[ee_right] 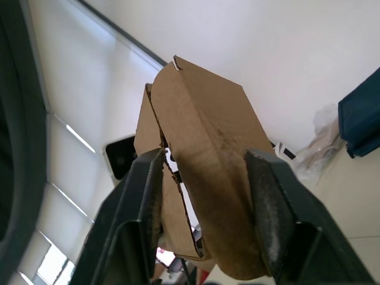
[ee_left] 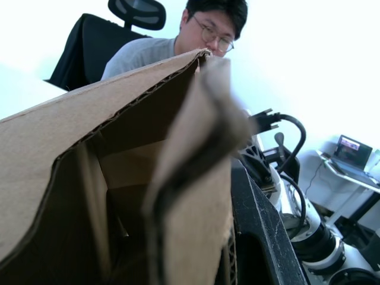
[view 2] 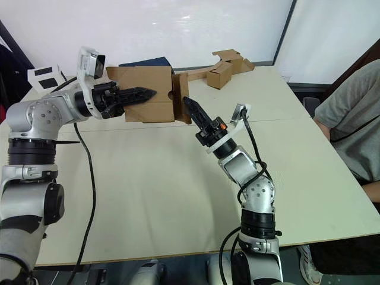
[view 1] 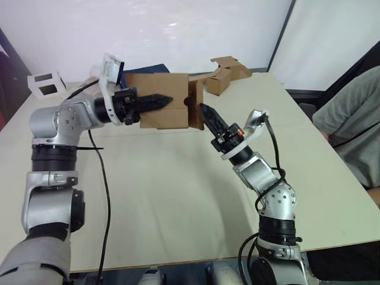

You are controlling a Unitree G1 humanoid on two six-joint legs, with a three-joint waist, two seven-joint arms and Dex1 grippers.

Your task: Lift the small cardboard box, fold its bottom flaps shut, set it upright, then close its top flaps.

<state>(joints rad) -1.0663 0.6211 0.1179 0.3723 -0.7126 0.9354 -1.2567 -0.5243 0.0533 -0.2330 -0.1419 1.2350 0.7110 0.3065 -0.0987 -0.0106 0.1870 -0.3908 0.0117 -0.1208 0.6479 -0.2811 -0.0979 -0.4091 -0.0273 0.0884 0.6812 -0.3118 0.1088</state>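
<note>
I see the plain brown corrugated cardboard box (view 1: 163, 101) held up off the pale worktop (view 1: 178, 196), near its far side, lying on its side between my two arms. My left pincer (view 1: 155, 101) comes in from the left, its black fingers lying across the box's front face; in the left wrist view a wall of the box sits against one finger (ee_left: 261, 231), so it seems clamped on that wall (I cannot see the second finger clearly). My right pincer (view 1: 206, 113) reaches up to the box's right end, fingers spread, with a cardboard flap (ee_right: 208, 172) between them. Beyond, a brown cardboard box joined to a long strip (view 1: 222, 74) rests on the worktop. A white box with black windows (view 1: 46, 83) sits far left. A person in grey (view 1: 350, 130) sits right.
</note>
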